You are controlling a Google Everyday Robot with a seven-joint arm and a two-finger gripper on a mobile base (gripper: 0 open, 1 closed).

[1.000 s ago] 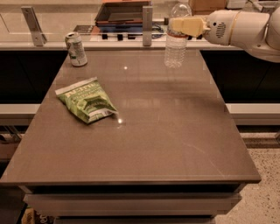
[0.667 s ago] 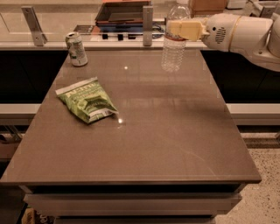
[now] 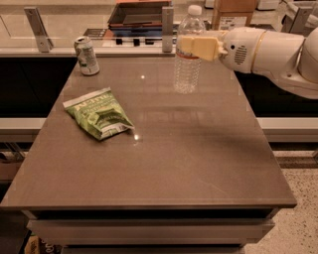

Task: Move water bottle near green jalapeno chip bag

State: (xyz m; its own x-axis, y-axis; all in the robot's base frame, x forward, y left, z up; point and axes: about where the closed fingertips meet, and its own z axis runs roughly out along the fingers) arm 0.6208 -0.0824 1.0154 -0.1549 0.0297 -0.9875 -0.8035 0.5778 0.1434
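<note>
The water bottle [image 3: 188,64] is a tall clear ribbed bottle with a white cap, upright over the far middle of the table. My gripper [image 3: 195,47] comes in from the right and is shut on the bottle's upper part, its pale yellow fingers [image 3: 201,48] across the label band. The bottle's base is held several centimetres above the tabletop. The green jalapeno chip bag [image 3: 99,114] lies flat and crumpled on the left part of the table, well to the left of and nearer than the bottle.
A green-white drink can [image 3: 86,56] stands at the table's far left corner. The brown table [image 3: 198,163] has open surface between bottle and bag. Behind it runs a counter with metal posts [image 3: 167,22] and a dark tray [image 3: 136,15]. My white arm [image 3: 273,52] spans the right.
My gripper has carried the water bottle leftward along the far part of the table, toward the chip bag. The bag and the can have not moved.
</note>
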